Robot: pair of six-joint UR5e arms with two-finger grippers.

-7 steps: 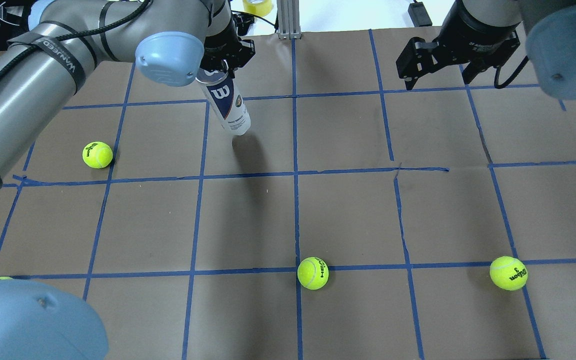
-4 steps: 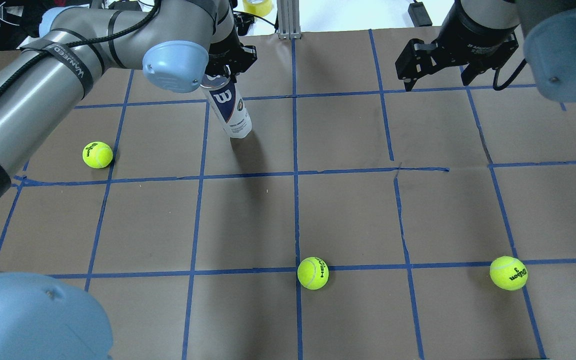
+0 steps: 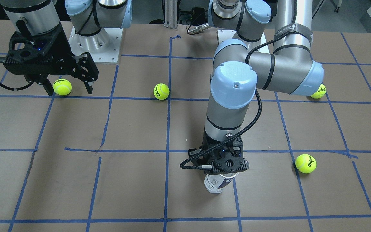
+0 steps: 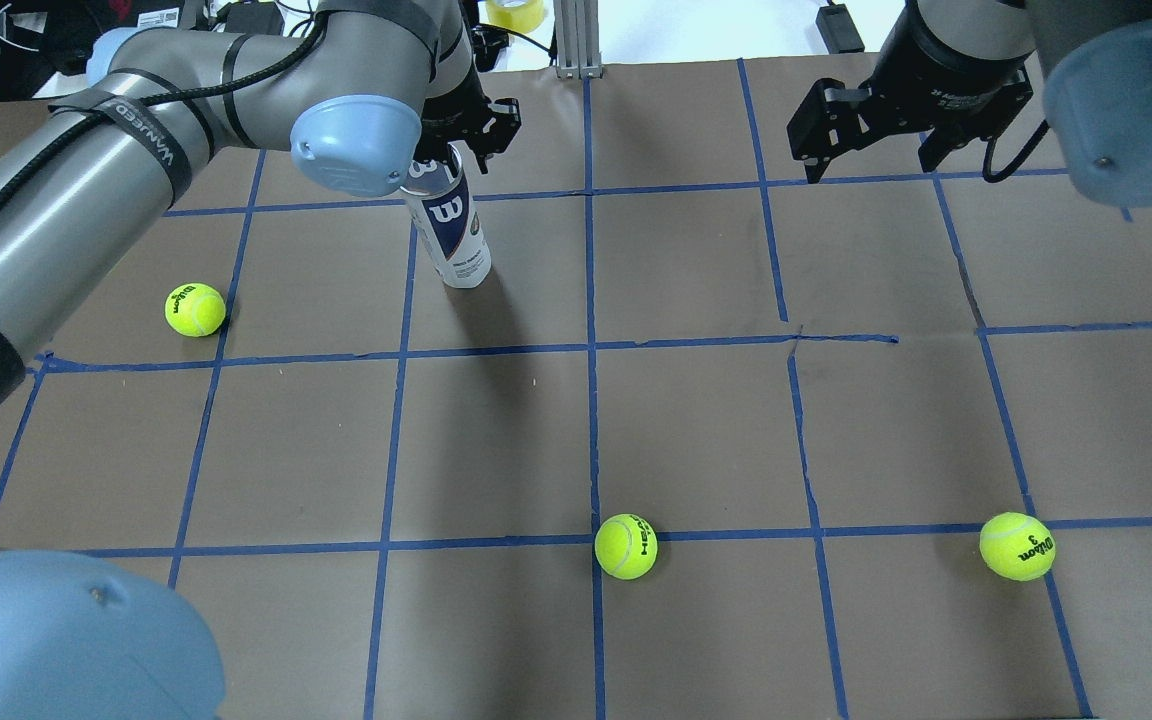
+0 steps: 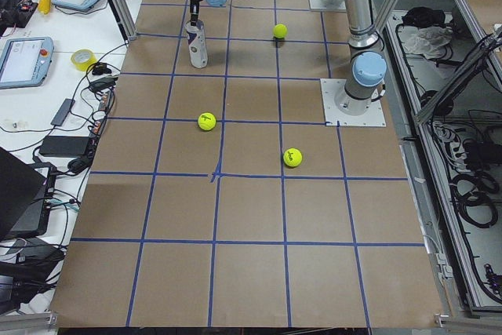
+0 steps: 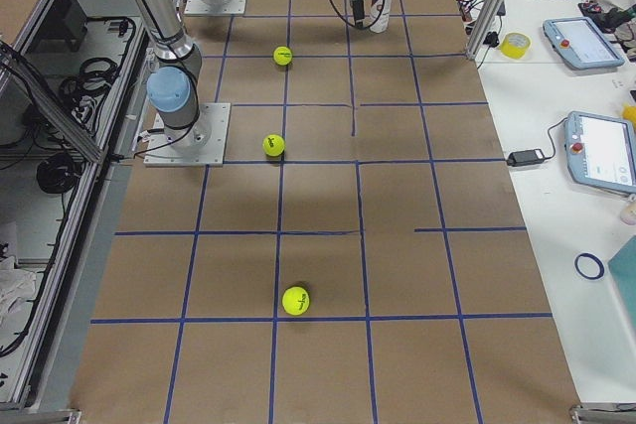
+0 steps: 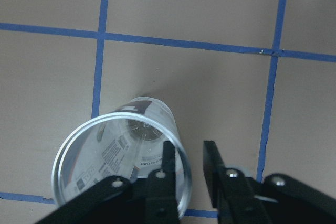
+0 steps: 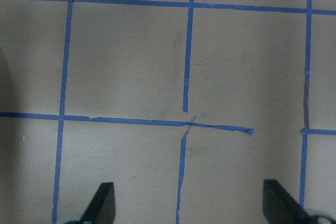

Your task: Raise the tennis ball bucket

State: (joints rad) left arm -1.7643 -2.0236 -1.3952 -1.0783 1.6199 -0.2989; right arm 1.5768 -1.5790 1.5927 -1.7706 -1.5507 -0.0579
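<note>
— How is the left arm [image 4: 86, 190] set?
— It reaches far out over the brown paper-covered table with blue tape grid lines [image 4: 696, 430]. The forearm is about level and the wrist is turned straight down. The left gripper [image 7: 188, 149] sits at the top of the clear plastic cylindrical tennis ball bucket with the white and navy label [image 4: 453, 235].
— Has it got a grip?
— Its jaws straddle the open rim, one finger [image 7: 168, 156] inside the can and the other outside. There is a visible gap between the outer finger and the wall, so the jaws are a little apart and not pinched on it.
— And the bucket?
— It stands on its base on the table, nearly upright, on the side far from the robot's base. It is just to the robot's left of the middle tape line.
— The other side?
— The right gripper [image 4: 871, 165] hangs above the table, well apart from the bucket and pointing down. Its jaws are spread wide with nothing between them.
</note>
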